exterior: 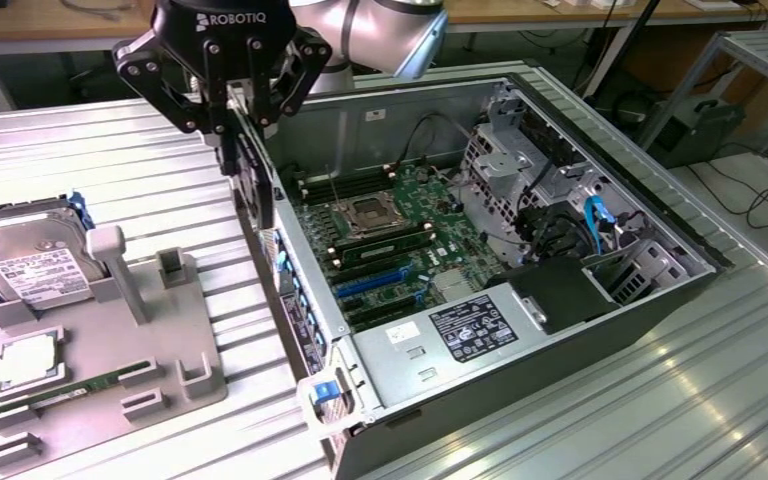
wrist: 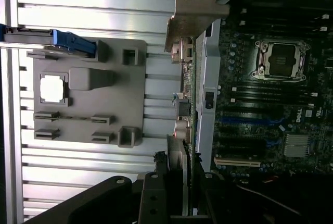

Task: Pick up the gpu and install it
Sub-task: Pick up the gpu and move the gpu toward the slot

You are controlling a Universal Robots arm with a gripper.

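Black fingers (wrist: 155,195) of the end effector (wrist: 181,182) sit closest to the wrist camera, clamped on the gpu (wrist: 179,153), which runs edge-on away from them to its silver bracket (wrist: 196,15). In the exterior view the gpu (exterior: 248,175) hangs upright over the computer case (exterior: 357,125) wall on the exterior view's left. Inside that wall the motherboard (exterior: 398,230) and its blue slots (exterior: 364,284) lie uncovered, with the power supply (exterior: 471,330) on the near side. Bare ribbed bench (exterior: 157,200) separates the case from the grey fixture plate (exterior: 104,340) carrying the hard drive (exterior: 24,265).
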